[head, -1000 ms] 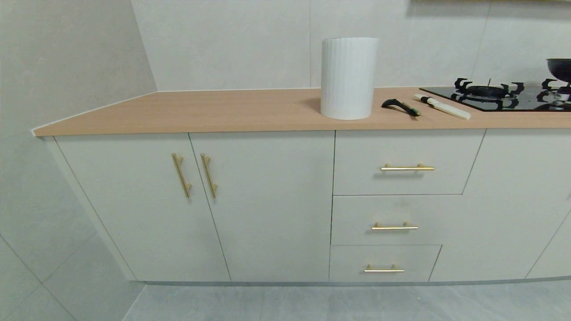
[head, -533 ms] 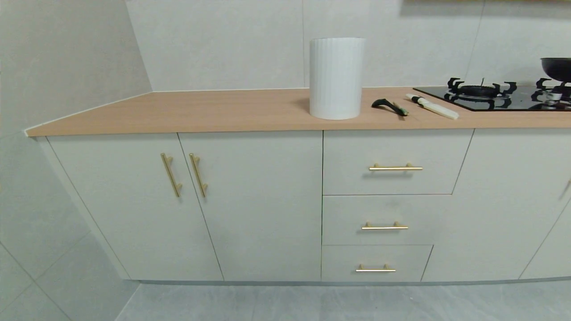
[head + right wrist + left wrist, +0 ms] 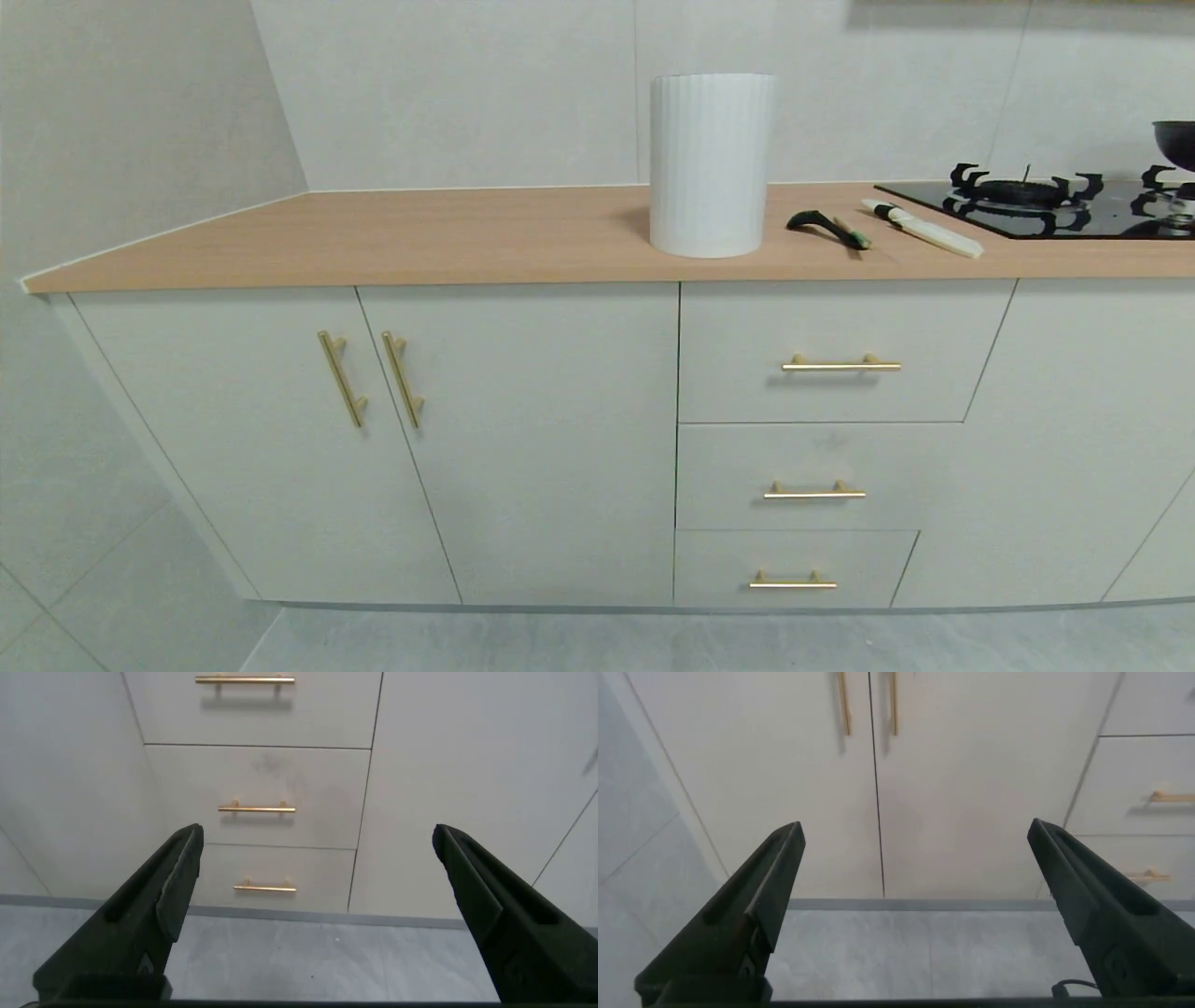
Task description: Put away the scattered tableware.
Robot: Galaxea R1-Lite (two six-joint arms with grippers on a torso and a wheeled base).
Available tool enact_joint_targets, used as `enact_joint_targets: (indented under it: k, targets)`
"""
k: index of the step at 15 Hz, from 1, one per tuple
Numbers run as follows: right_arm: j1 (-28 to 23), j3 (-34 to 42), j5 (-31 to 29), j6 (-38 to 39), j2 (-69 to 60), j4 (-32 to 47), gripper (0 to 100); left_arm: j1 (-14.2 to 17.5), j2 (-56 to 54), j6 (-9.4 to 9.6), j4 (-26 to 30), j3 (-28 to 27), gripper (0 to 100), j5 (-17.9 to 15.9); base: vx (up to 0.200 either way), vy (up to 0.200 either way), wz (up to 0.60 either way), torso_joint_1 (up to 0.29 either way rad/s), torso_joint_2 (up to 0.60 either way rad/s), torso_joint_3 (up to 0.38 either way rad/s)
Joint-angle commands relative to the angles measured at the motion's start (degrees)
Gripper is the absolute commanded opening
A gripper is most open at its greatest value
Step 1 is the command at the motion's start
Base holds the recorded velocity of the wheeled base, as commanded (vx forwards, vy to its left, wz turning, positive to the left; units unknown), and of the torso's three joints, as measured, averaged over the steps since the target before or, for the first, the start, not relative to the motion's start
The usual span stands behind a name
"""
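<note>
Pale tiles cover the wall behind a long wooden counter [image 3: 420, 233] that sits on cream cupboards. Down low, the left gripper [image 3: 915, 833] hangs in front of the two cupboard doors [image 3: 971, 775], above the grey floor [image 3: 915, 952]. Its two dark fingers are spread far apart. Nothing is between them and they touch nothing. The right gripper [image 3: 318, 835] hangs in front of the drawers [image 3: 257, 784]. Its fingers are spread just as wide, holding nothing and touching nothing. Each drawer has one thin gold drawer handle [image 3: 257, 809] across it. Each door has a gold door handle [image 3: 844, 700] that runs up and down, near the line where the doors meet.

Up on the counter stands a tall white jar [image 3: 711, 163] with ribbed sides, upright, above the top drawer. Near it, on the robot's right, lies a small black-handled tool [image 3: 826, 227]. It may be a peeler, but it is too small to tell. Just beside that, not touching it, lies a white knife [image 3: 924, 227], set at a slant. Past the knife is a black stove [image 3: 1046, 201] with a dark pan [image 3: 1178, 140] on its far side
</note>
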Motion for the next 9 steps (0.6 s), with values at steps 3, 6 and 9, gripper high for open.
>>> enact_joint_targets:
  k: [3, 6, 9]
  targets:
    - [0.0, 0.0, 0.0, -0.1, 0.1, 0.0, 100, 0.0, 0.0, 0.01, 0.0, 0.0, 100, 0.0, 0.0, 0.0, 0.0, 0.0, 0.0, 0.0]
    - [0.0, 0.0, 0.0, 0.0, 0.1, 0.0, 100, 0.0, 0.0, 0.1, 0.0, 0.0, 100, 0.0, 0.0, 0.0, 0.0, 0.0, 0.0, 0.0]
    - [0.0, 0.0, 0.0, 0.0, 0.1, 0.0, 100, 0.0, 0.0, 0.1, 0.0, 0.0, 100, 0.0, 0.0, 0.0, 0.0, 0.0, 0.0, 0.0]
